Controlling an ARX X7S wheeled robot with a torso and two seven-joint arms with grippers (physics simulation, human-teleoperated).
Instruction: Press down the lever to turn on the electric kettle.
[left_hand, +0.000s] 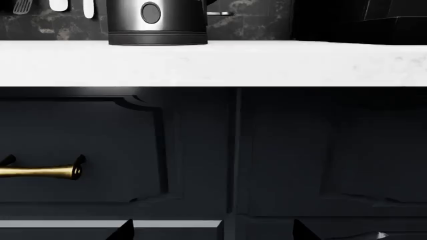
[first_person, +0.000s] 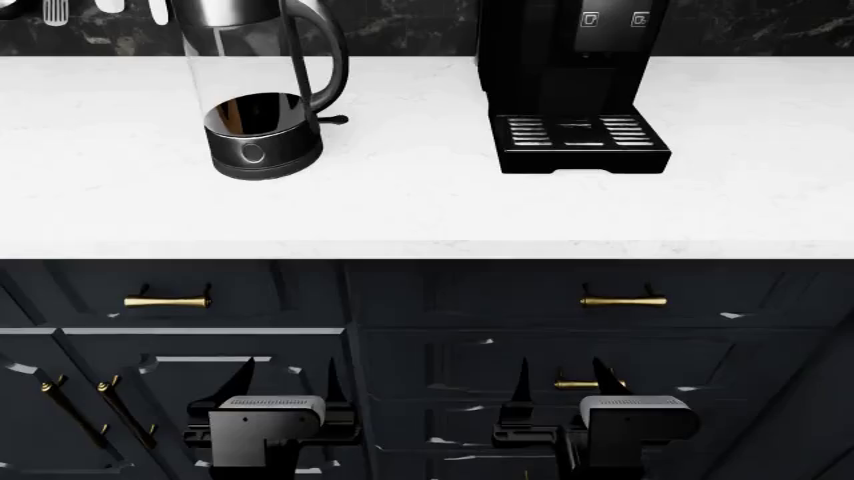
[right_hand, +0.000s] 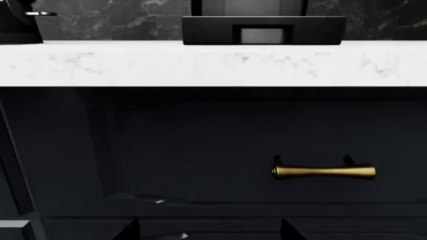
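Left wrist view: the electric kettle (left_hand: 157, 22) stands on the white counter (left_hand: 267, 62), only its base showing.

Head view: the kettle sits on the counter beside the coffee machine (first_person: 567, 85), its lever (first_person: 334, 119) jutting toward that machine. Both the left gripper (first_person: 283, 385) and right gripper (first_person: 571, 385) hang below the counter, jaws spread, holding nothing.

Right wrist view: the lever's tip pokes in above the counter. The approach has not begun; next, I judge, an arm must rise above the lever.
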